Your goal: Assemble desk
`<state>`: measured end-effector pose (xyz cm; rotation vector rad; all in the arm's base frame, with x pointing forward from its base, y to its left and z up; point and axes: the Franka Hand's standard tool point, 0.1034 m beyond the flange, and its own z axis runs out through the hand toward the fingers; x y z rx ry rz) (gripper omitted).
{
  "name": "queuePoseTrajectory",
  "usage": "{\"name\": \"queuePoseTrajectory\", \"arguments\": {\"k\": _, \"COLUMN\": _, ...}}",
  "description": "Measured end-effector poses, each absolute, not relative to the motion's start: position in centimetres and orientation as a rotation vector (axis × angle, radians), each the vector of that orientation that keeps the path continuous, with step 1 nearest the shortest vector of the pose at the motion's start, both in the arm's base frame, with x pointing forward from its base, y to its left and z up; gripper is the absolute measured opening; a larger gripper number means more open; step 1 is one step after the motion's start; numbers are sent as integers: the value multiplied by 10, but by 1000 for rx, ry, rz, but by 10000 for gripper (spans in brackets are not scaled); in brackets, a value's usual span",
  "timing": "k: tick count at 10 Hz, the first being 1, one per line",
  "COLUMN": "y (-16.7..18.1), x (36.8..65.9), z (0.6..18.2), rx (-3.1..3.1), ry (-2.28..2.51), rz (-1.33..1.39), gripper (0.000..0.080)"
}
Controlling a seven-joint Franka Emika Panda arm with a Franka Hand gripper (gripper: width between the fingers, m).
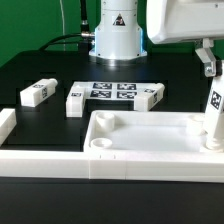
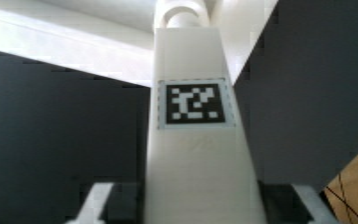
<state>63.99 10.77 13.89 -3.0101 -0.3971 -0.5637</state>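
The desk top (image 1: 150, 150), a white rimmed tray with round corner sockets (image 1: 104, 144), lies at the front. My gripper (image 1: 210, 76) reaches down from the exterior view's upper right and is shut on a white square leg (image 1: 213, 115) with a black-and-white tag. The leg stands upright with its lower end in the tray's right part. In the wrist view the leg (image 2: 197, 105) runs straight away between my fingers (image 2: 105, 203), and its far end meets a round socket (image 2: 185, 12). A second leg (image 1: 37, 93) lies loose on the black table at the left.
The marker board (image 1: 115, 94) lies behind the tray, with a white block (image 1: 75, 101) at its left end. A low white border rail (image 1: 40, 160) runs along the front left. The robot's base (image 1: 115, 35) stands at the back.
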Motion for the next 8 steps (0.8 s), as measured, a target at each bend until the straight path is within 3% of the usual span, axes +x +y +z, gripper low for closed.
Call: {"name": "queuePoseTrajectory", "arguments": {"k": 8, "y": 108, "x": 637, "z": 132, "rx": -3006, "ry": -397, "rz": -581, "gripper": 290}}
